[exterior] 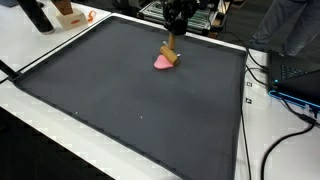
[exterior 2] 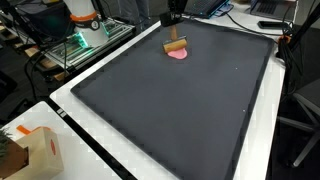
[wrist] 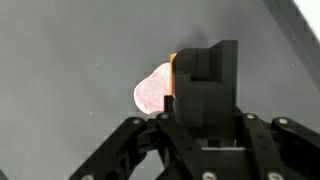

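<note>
Far end of a dark grey flat mat (exterior: 120, 110) on the white surface (exterior: 30, 120): black robot hand (exterior: 172, 33) straight down from above, fingers drawn in on a small tan wooden roller with a handle (exterior: 171, 50), gripped by its upper part. Lower end of roller at, or just over, a flat pink rounded piece (exterior: 161, 63) lying on the mat; actual contact not resolvable in both exterior views. Same pair far up the mat in an exterior view, roller (exterior 2: 176, 45) just above pink piece (exterior 2: 179, 55). Wrist view: pink piece (wrist: 150, 92) half hidden behind a black finger (wrist: 205, 80), thin orange-tan edge of roller (wrist: 173, 75) showing beside it (rest of roller covered). Judged best handling: grip firm and square on roller, no tilt; lower slowly and vertically; watch pink piece for sliding, probably light and loose on smooth mat; press no harder than contact needs. Off the mat, cardboard box (exterior 2: 40, 150) and cables (exterior: 275, 110), well apart from the work.
</note>
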Robot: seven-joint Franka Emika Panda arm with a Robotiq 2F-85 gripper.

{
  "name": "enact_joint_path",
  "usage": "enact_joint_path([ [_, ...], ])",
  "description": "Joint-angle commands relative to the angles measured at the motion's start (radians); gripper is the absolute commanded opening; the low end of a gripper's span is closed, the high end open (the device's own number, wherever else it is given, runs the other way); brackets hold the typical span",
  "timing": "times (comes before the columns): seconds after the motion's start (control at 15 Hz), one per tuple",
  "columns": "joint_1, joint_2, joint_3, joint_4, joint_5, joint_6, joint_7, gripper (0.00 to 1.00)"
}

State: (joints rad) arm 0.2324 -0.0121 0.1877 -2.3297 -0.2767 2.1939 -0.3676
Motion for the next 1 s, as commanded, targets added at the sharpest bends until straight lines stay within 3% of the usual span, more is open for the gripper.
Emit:
enact_joint_path([
  [0.0,-0.005,0.068,0.013,0.02,-0.035,0.007,0.013,0.23],
  [0.93,-0.017,0.143,0.004,0.049,-0.106,0.036,0.06,0.23],
])
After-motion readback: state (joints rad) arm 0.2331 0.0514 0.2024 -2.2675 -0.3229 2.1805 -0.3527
